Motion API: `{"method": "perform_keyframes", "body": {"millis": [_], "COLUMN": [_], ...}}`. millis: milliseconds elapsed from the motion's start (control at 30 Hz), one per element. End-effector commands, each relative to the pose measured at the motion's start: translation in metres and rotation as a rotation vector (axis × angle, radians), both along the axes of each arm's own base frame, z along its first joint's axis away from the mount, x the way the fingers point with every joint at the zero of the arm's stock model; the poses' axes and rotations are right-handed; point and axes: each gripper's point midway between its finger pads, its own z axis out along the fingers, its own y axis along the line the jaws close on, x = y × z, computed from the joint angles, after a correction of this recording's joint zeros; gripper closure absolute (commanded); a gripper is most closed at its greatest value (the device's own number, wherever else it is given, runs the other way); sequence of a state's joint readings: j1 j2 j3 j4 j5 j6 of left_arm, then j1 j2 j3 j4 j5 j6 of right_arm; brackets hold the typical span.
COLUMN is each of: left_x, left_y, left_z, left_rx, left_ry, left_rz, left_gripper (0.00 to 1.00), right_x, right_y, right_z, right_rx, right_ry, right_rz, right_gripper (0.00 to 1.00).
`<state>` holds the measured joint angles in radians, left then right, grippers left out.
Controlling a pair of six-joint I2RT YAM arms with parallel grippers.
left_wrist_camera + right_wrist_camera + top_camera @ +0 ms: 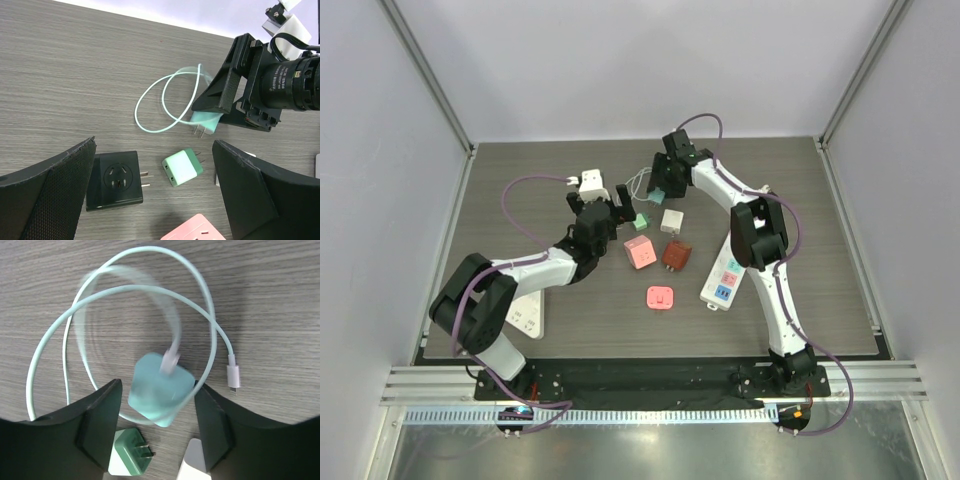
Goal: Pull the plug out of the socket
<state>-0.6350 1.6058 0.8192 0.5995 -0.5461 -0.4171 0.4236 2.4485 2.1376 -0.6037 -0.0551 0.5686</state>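
Note:
A teal charger (161,388) with a pale cable (50,340) plugged into it sits between my right gripper's (157,390) fingers, which stand apart; charger and cable are motion-blurred. It also shows in the left wrist view (206,122), prongs toward the table, below the right fingers (220,92). My left gripper (155,200) is open and empty above a loose black socket adapter (114,180) and a green-white plug (182,166). In the top view the left gripper (603,213) and right gripper (660,190) are close together at mid-table.
A pink socket cube (640,251), a brown cube (677,254), a white cube (672,220), a flat pink piece (660,297) and a white adapter (593,183) lie around. White power strips lie at the right (725,275) and left (525,310).

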Motion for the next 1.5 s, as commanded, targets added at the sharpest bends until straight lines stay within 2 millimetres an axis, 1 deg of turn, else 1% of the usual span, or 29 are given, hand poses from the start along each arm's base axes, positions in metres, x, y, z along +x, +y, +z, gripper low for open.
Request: {"method": "perform_keyframes", "body": {"millis": [0, 133, 233, 400, 567, 600, 633, 667, 700, 733, 767, 800, 833, 867, 900, 933, 967, 1000, 1033, 1067, 1133, 1200, 1233, 1267, 1300, 1333, 1367, 1433, 1467], "left_x": [0.009, 0.009, 0.009, 0.009, 0.002, 0.0, -0.003, -0.005, -0.008, -0.012, -0.018, -0.023, -0.032, -0.043, -0.052, -0.06, -0.076, -0.083, -0.091, -0.107, -0.122, -0.146, -0.154, -0.166, -0.18, -0.188, -0.198, -0.213, -0.22], "left_y": [-0.002, -0.002, -0.002, -0.001, -0.001, -0.002, -0.006, -0.007, -0.01, -0.017, -0.018, -0.021, -0.025, -0.022, -0.022, -0.022, -0.02, -0.019, -0.019, -0.019, -0.017, -0.014, -0.013, -0.013, -0.015, -0.015, -0.012, -0.008, -0.003], "left_z": [0.019, 0.02, 0.019, 0.017, 0.023, 0.023, 0.028, 0.027, 0.027, 0.034, 0.027, 0.029, 0.04, 0.026, 0.027, 0.026, 0.027, 0.027, 0.028, 0.03, 0.031, 0.029, 0.026, 0.012, 0.023, 0.02, 0.005, 0.012, -0.004], "left_rx": [-0.042, -0.045, -0.044, -0.036, -0.068, -0.084, -0.1, -0.1, -0.104, -0.125, -0.104, -0.108, -0.158, -0.158, -0.19, -0.228, -0.257, -0.273, -0.283, -0.294, -0.311, -0.361, -0.385, -0.413, -0.499, -0.536, -0.573, -0.668, -0.685], "left_ry": [-0.037, -0.039, -0.036, -0.029, -0.026, -0.02, -0.022, -0.005, 0.004, 0.007, 0.051, 0.07, 0.078, 0.133, 0.144, 0.156, 0.163, 0.168, 0.173, 0.184, 0.207, 0.24, 0.249, 0.266, 0.247, 0.246, 0.247, 0.21, 0.215], "left_rz": [0.016, 0.014, 0.011, 0.017, 0.005, -0.001, -0.027, -0.042, -0.061, -0.109, -0.13, -0.156, -0.188, -0.197, -0.211, -0.223, -0.256, -0.273, -0.301, -0.345, -0.38, -0.426, -0.434, -0.466, -0.506, -0.529, -0.542, -0.571, -0.569], "left_gripper": [0.0, 0.0, 0.0, 0.0, 0.0, 0.0, 0.0, 0.0, 0.0, 0.0, 0.0, 0.0, 0.0, 0.0, 0.0, 0.0, 0.0, 0.0, 0.0, 0.0, 0.0, 0.0, 0.0, 0.0, 0.0, 0.0, 0.0, 0.0, 0.0], "right_x": [0.008, 0.01, 0.01, 0.005, -0.007, -0.015, -0.021, -0.03, -0.037, -0.047, -0.054, -0.07, -0.08, -0.088, -0.103, -0.114, -0.131, -0.141, -0.151, -0.167, -0.181, -0.204, -0.207, -0.224, -0.232, -0.235, -0.25, -0.261, -0.273], "right_y": [0.012, 0.009, 0.008, 0.006, -0.012, -0.019, -0.022, -0.028, -0.033, -0.037, -0.039, -0.044, -0.047, -0.051, -0.058, -0.061, -0.065, -0.063, -0.06, -0.064, -0.07, -0.086, -0.086, -0.09, -0.093, -0.083, -0.085, -0.083, -0.088], "right_z": [0.024, 0.035, 0.044, 0.082, 0.122, 0.137, 0.141, 0.133, 0.139, 0.16, 0.169, 0.15, 0.179, 0.181, 0.161, 0.189, 0.166, 0.168, 0.188, 0.164, 0.155, 0.134, 0.137, 0.107, 0.118, 0.128, 0.101, 0.122, 0.098], "right_rx": [0.009, -0.008, -0.02, -0.038, -0.083, -0.09, -0.098, -0.117, -0.122, -0.115, -0.103, -0.118, -0.088, -0.086, -0.098, -0.049, -0.042, 0.002, 0.077, 0.082, 0.106, 0.102, 0.147, 0.159, 0.211, 0.32, 0.345, 0.478, 0.5], "right_ry": [-0.07, -0.1, -0.118, -0.177, -0.237, -0.255, -0.259, -0.236, -0.242, -0.275, -0.295, -0.254, -0.325, -0.332, -0.293, -0.357, -0.313, -0.317, -0.371, -0.33, -0.322, -0.303, -0.333, -0.29, -0.342, -0.386, -0.358, -0.47, -0.441], "right_rz": [0.055, 0.056, 0.062, 0.072, 0.05, 0.039, 0.043, 0.042, 0.038, 0.029, 0.028, 0.038, 0.03, 0.025, 0.016, 0.008, 0.017, 0.015, 0.023, 0.024, 0.003, -0.036, -0.06, -0.062, -0.073, -0.067, -0.065, -0.06, -0.084], "right_gripper": [0.34, 0.25, 0.23, 0.21, 0.21, 0.21, 0.21, 0.2, 0.2, 0.2, 0.2, 0.2, 0.2, 0.2, 0.2, 0.2, 0.2, 0.2, 0.19, 0.19, 0.18, 0.15, 0.15, 0.14, 0.04, 0.0, 0.0, 0.0, 0.0]}}
